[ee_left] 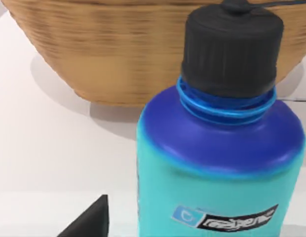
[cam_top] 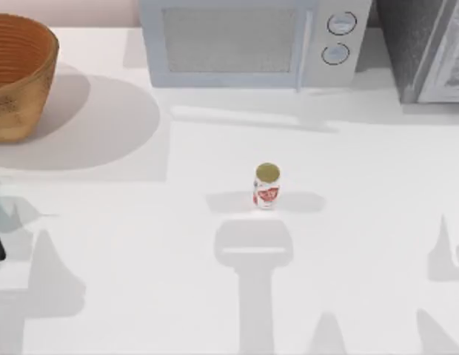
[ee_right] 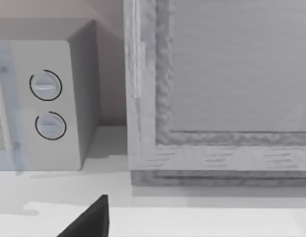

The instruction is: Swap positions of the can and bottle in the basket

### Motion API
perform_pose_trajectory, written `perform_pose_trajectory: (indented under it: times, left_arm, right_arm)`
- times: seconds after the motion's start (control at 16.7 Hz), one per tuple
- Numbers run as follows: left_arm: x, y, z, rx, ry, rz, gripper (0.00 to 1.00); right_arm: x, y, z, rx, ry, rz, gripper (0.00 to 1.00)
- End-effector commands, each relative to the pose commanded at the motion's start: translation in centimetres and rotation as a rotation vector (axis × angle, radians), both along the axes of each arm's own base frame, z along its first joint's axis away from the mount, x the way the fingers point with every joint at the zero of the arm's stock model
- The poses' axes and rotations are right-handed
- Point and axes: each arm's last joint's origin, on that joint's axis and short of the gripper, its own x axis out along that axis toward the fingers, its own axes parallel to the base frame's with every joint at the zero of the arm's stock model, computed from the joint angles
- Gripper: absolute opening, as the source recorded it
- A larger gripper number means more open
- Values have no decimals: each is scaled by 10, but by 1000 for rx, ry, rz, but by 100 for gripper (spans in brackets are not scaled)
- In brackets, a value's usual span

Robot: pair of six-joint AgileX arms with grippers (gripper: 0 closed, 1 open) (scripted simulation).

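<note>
Surface: a white table (cam_top: 126, 244) under bright light, crossed by grey shadows of the arms.
Back edge: a white microwave (cam_top: 252, 41) with two round dials (cam_top: 340, 24) stands along the far edge; just to its right, at the back right corner, a grey framed cabinet (cam_top: 426, 48).
Basket: the basket (cam_top: 18, 74), orange-brown wicker, sits at the back left corner, partly cut off by the top view's left edge; nothing can be made out inside it from above.
Can: the can (cam_top: 266, 186) stands upright on the bare table near its middle, well apart from the basket, gold top up, red markings on white.
Bottle: in the left wrist view a bottle (ee_left: 217, 163), teal body, blue shoulder, black cap (ee_left: 232, 47), stands upright just in front of the basket's woven wall (ee_left: 108, 54), close to the camera.
Left gripper: one dark fingertip (ee_left: 89, 222) shows beside the bottle; whether it grips the bottle I cannot tell.
Right gripper: one dark fingertip (ee_right: 89, 222) shows over the table, facing the microwave and cabinet; its state I cannot tell either.
</note>
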Motion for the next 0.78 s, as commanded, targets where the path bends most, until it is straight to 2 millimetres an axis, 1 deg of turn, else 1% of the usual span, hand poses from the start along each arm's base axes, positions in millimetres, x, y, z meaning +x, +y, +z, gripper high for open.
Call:
perform_pose_trajectory:
  times: [0.3,0.42,0.54,0.78]
  left_arm:
    - [-1,-1,-1,-2,4,-2,100]
    - [3,0,-1,-1,2,-1,100]
    - [15,1,-4,0,1,0,100]
    - [46,0,-10,0,1,1,100]
  right_arm:
    - [0,0,0,0,0,0,100]
    - [0,0,0,0,0,0,100]
    - [0,0,0,0,0,0,100]
    - [0,0,0,0,0,0,100]
